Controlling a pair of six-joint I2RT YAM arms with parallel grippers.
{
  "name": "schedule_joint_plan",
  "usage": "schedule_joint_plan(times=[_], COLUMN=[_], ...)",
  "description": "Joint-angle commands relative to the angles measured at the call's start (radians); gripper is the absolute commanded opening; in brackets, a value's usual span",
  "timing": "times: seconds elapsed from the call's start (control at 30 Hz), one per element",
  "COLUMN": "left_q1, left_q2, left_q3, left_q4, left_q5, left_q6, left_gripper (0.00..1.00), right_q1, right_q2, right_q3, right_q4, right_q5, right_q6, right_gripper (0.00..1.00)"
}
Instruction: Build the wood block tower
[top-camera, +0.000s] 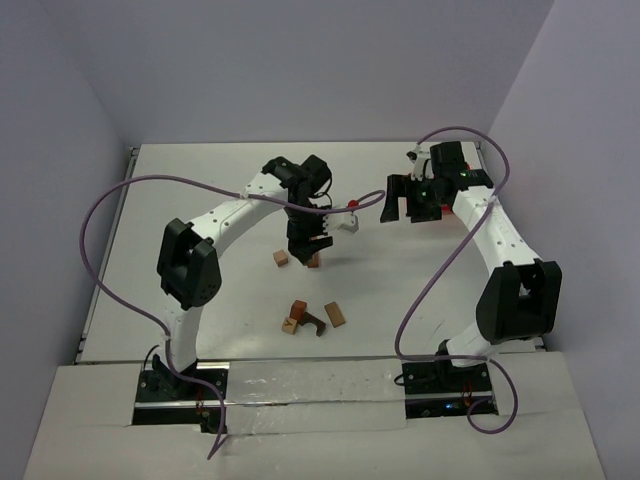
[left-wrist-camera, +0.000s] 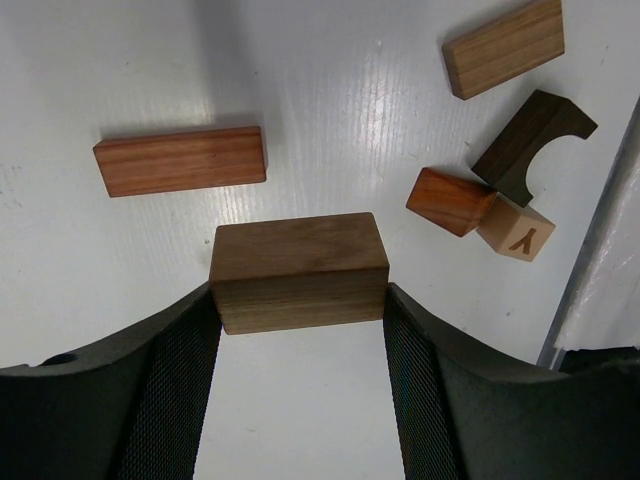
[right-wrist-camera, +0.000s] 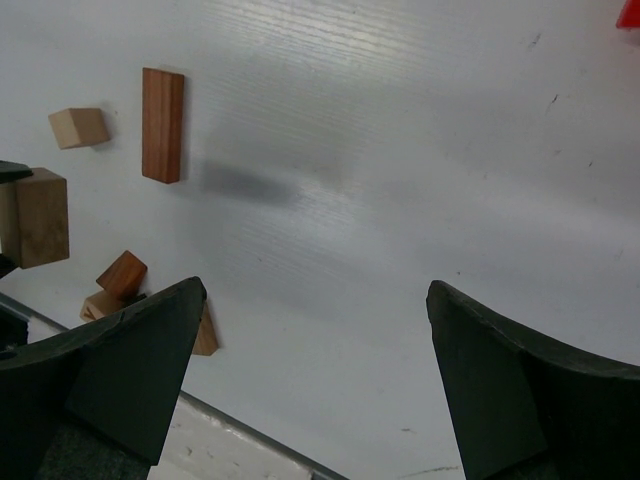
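A mid-brown rectangular block (left-wrist-camera: 300, 270) is sitting level between the fingers of the left tool (left-wrist-camera: 300, 305), gripped at both ends. Ahead of the tool and to the left, a reddish bar (left-wrist-camera: 181, 160) is lying flat on the surface (left-wrist-camera: 330, 100). Off to the right, a dark arch (left-wrist-camera: 533, 143), a reddish cube (left-wrist-camera: 452, 200) and a pale cube marked Y (left-wrist-camera: 518, 230) are huddling together, touching. A tan bar (left-wrist-camera: 504, 47) is lying farther out.

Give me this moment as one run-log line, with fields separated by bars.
left gripper: shut on brown block | right gripper: open, empty | tower: none yet
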Motion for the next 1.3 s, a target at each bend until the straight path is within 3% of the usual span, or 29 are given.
schedule_joint_plan(times=[0.0, 0.63, 1.27], left_q1=[0.014, 0.047, 0.028], left_q2=[0.005, 0.252, 0.329], left_q3=[0.045, 0.319, 0.334], left_q4=[0.033, -0.068, -0.073], left_q5=[0.021, -0.012, -0.101], left_q6=[0.057, 0.13, 0.069], left_gripper=[0.05, 0.07, 0.14], right_q1=[-0.04, -0.086, -0.114], right_q2=[-0.006, -0.007, 0.012], right_q3=[0.058, 0.062, 0.065], right_q4=[-0.009, -0.009, -0.008], right_q5=[-0.054, -0.084, -0.093], right_q6=[-0.022, -0.022, -0.022], right_gripper=[1.0, 1.0, 1.0])
